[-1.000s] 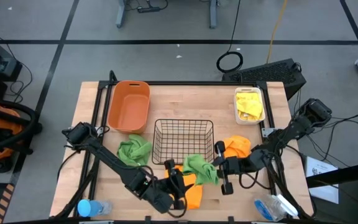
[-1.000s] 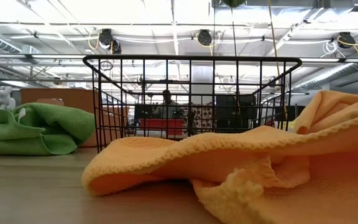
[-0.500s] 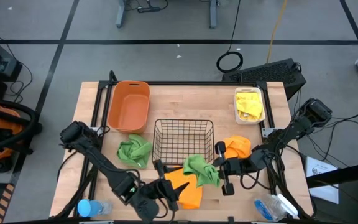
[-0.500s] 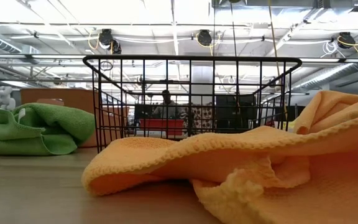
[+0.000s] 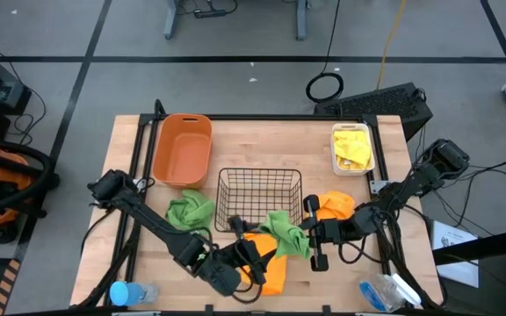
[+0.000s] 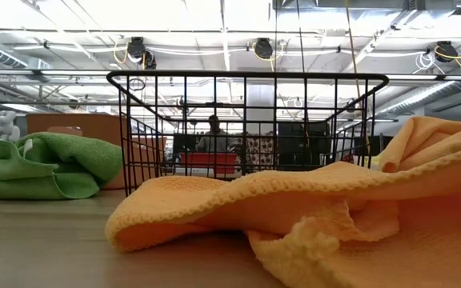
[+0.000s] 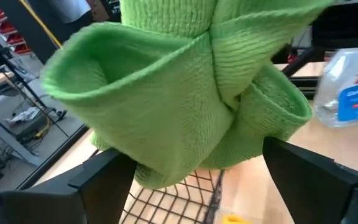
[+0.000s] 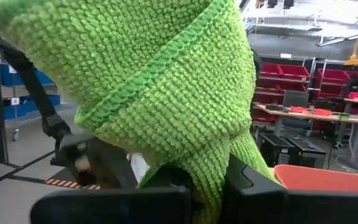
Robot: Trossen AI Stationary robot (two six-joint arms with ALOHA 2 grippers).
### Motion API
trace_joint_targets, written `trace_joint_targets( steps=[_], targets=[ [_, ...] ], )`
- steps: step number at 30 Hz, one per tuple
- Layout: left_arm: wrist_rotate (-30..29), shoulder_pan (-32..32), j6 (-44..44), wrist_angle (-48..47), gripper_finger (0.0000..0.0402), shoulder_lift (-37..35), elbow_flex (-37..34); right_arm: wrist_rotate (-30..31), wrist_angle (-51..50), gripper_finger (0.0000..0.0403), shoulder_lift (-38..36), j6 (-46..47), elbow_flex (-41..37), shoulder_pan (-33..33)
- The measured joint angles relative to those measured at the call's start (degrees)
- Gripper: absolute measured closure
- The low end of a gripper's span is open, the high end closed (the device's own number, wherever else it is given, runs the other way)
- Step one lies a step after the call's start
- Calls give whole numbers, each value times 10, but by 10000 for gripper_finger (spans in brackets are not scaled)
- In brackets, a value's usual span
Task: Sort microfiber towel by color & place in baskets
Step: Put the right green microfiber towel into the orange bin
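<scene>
1. High view: I see my right pincer (image 5: 307,232) clenched on the green towel (image 5: 284,232), just in front of the black wire basket (image 5: 259,198); its bunched length runs diagonally from that basket's front rim.
2. Left wrist view: my left pincer (image 7: 194,177) stands released, fingers (image 7: 101,180) flanking the towel.
3. Low view: an orange towel (image 6: 294,212) lies before the basket on the worktop (image 6: 46,248).

Wire-mesh basket (image 5: 259,198) at table (image 5: 262,145) centre. Tub (image 5: 183,149) behind and to its left; bin (image 5: 352,147) at far right, holding a towel (image 5: 352,146). One towel (image 5: 190,211) just left of basket. Another towel (image 5: 283,233) at basket's near right corner, between left gripper (image 5: 249,254) and right gripper (image 5: 309,233), over a towel (image 5: 268,270) lying on table. A further towel (image 5: 336,206) right of basket.
</scene>
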Motion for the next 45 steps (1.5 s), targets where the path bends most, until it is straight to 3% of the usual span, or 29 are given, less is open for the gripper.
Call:
trace_joint_targets(
  steps=[5,9,14,20,27,41,45],
  targets=[
    [16,7,3,18,49,0,0,0,0,387,0,-1,0,-12],
    [15,-10,54,48,49,0,0,-1,0,387,0,-1,0,-14],
    [-74,-10,115,41,48,0,0,0,0,387,0,0,0,-14],
    [71,-8,85,57,48,5,0,-1,-1,387,0,1,0,-14],
    [22,-4,87,74,48,19,0,0,-12,387,0,11,0,-14],
    [25,15,146,111,50,20,0,1,-27,387,0,29,1,-15],
    [44,26,150,118,84,20,0,2,-32,387,0,32,1,-14]
  ],
)
